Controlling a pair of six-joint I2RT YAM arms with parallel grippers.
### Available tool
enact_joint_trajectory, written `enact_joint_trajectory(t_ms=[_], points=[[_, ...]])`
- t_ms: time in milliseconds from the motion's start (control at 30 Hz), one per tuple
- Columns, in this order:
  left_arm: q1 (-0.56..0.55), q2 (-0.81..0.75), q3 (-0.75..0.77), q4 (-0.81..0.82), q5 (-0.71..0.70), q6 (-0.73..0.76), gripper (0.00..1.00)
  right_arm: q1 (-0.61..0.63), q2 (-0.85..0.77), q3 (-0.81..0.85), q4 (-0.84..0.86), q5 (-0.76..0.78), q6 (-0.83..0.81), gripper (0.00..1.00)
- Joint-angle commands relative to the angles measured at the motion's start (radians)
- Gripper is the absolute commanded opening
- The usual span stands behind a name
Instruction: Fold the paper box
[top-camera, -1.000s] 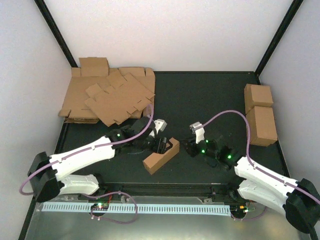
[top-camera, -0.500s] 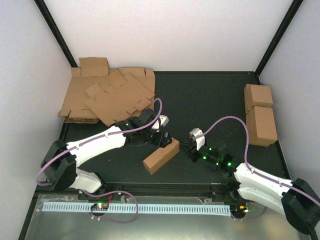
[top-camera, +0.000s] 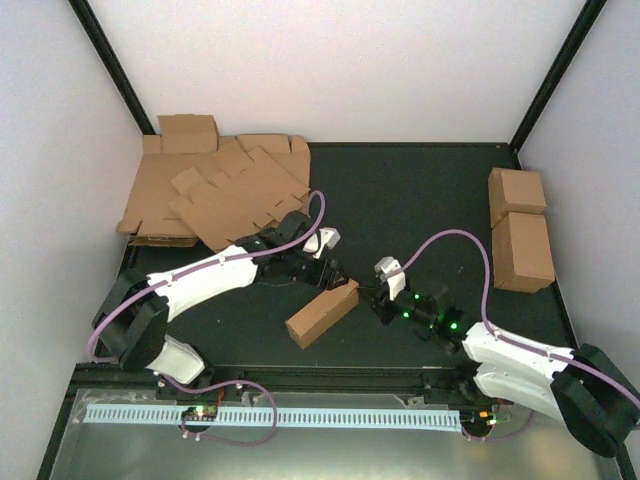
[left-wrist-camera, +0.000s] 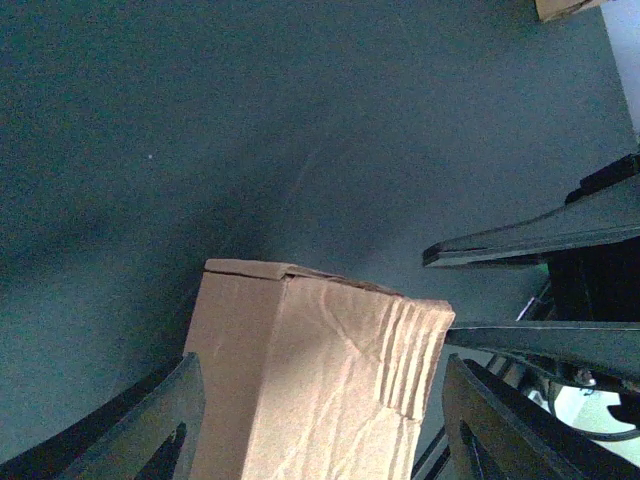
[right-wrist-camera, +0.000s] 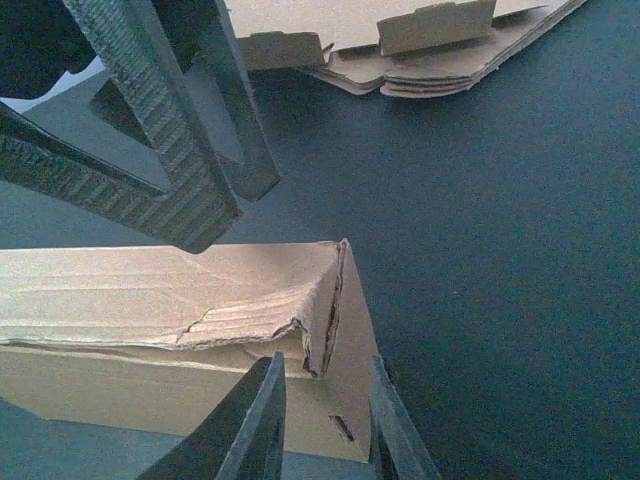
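Observation:
The paper box (top-camera: 322, 314) lies slantwise on the dark mat as a long brown closed block. My left gripper (top-camera: 338, 278) hangs over its far right end. In the left wrist view the left gripper (left-wrist-camera: 320, 365) stands open and straddles the creased cardboard (left-wrist-camera: 320, 400). My right gripper (top-camera: 368, 297) meets the same end from the right. Seen from the right wrist, the right gripper (right-wrist-camera: 325, 360) has its jaws narrow but open around the end corner of the box (right-wrist-camera: 150, 290), where a torn top flap sits. The left gripper's fingers (right-wrist-camera: 170, 130) hover just above.
A heap of flat cardboard sheets (top-camera: 215, 195) fills the back left corner and shows in the right wrist view (right-wrist-camera: 440, 50). Two blocky cardboard cuboids (top-camera: 518, 192) (top-camera: 525, 250) stand by the right wall. A white ribbed rail (top-camera: 270, 415) runs along the near edge.
The left arm has come down a little, and its gripper still sits over the box's far end. The right gripper has stayed at that end and narrowed its jaws.

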Motion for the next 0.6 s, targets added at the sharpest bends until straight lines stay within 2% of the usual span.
enact_joint_trajectory(t_ms=[0, 333, 567], points=[[0.006, 0.027, 0.024, 0.065, 0.068, -0.009, 0.68, 0.000, 0.015, 0.003, 0.066, -0.004, -0.027, 0.26], [0.008, 0.079, 0.026, 0.092, 0.078, -0.016, 0.67, 0.000, 0.049, 0.012, 0.085, -0.007, -0.038, 0.25], [0.008, 0.103, 0.034, 0.106, 0.092, -0.012, 0.59, 0.002, 0.076, 0.021, 0.105, -0.018, -0.036, 0.23]])
